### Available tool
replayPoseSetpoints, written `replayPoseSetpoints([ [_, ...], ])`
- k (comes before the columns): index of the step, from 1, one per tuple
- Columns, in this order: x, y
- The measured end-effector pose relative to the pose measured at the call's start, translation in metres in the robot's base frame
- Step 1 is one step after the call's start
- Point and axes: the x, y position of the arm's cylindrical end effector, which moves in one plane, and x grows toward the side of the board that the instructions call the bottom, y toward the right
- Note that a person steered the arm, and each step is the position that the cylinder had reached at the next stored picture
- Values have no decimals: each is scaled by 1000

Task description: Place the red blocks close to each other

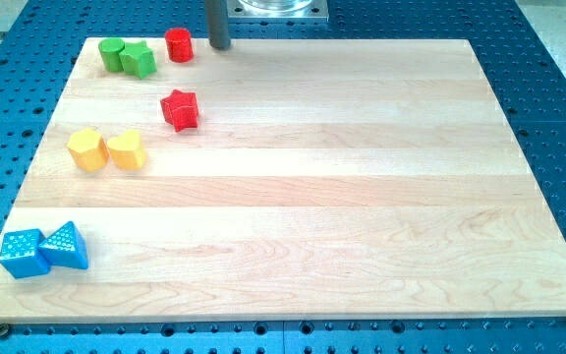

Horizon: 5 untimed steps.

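Note:
A red cylinder (pixel 179 44) stands near the view's top left of the wooden board (pixel 342 197). A red star block (pixel 180 108) lies below it, a clear gap apart. My tip (pixel 219 44) is at the board's top edge, just right of the red cylinder and not touching it. The rod rises out of the view's top.
A green cylinder (pixel 113 53) and a green star block (pixel 139 60) sit touching, left of the red cylinder. Two yellow blocks (pixel 87 149) (pixel 126 149) lie side by side at the left. Two blue blocks (pixel 23 253) (pixel 65 245) sit at the bottom left corner.

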Motion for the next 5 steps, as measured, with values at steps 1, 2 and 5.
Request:
replayPoseSetpoints([
  [1, 0, -61],
  [2, 40, -73],
  [5, 79, -10],
])
